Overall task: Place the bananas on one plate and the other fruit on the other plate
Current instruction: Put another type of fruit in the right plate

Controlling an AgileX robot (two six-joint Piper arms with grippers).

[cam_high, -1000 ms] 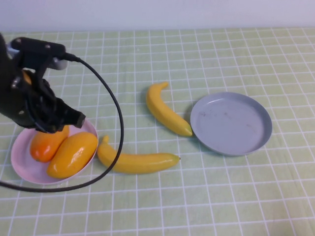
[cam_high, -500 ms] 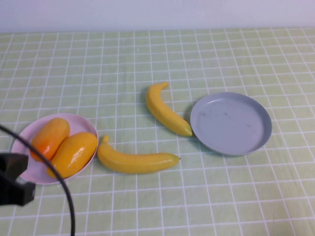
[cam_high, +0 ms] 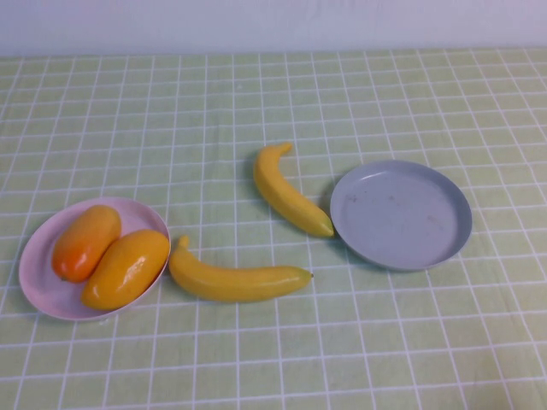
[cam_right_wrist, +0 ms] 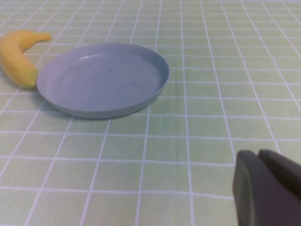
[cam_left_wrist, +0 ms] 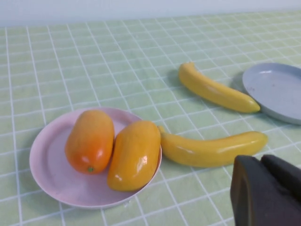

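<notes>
Two mango-like fruits, a redder one [cam_high: 85,242] and a yellow-orange one [cam_high: 126,268], lie side by side on the pale pink plate [cam_high: 43,290] at the left; they also show in the left wrist view, redder [cam_left_wrist: 90,140] and yellower [cam_left_wrist: 134,154]. One banana [cam_high: 238,279] lies on the cloth beside the pink plate. The other banana [cam_high: 289,195] lies with its tip against the empty grey-blue plate [cam_high: 402,213]. My left gripper [cam_left_wrist: 265,190] is shut and empty, pulled back from the pink plate. My right gripper [cam_right_wrist: 265,188] is shut and empty, near the grey-blue plate [cam_right_wrist: 103,77]. Neither arm shows in the high view.
A green cloth with a white grid [cam_high: 273,359] covers the table, with a pale wall [cam_high: 273,21] along the far edge.
My left arm has drawn back from over the pink plate and left the high view. The fruits, bananas and plates have not moved.
</notes>
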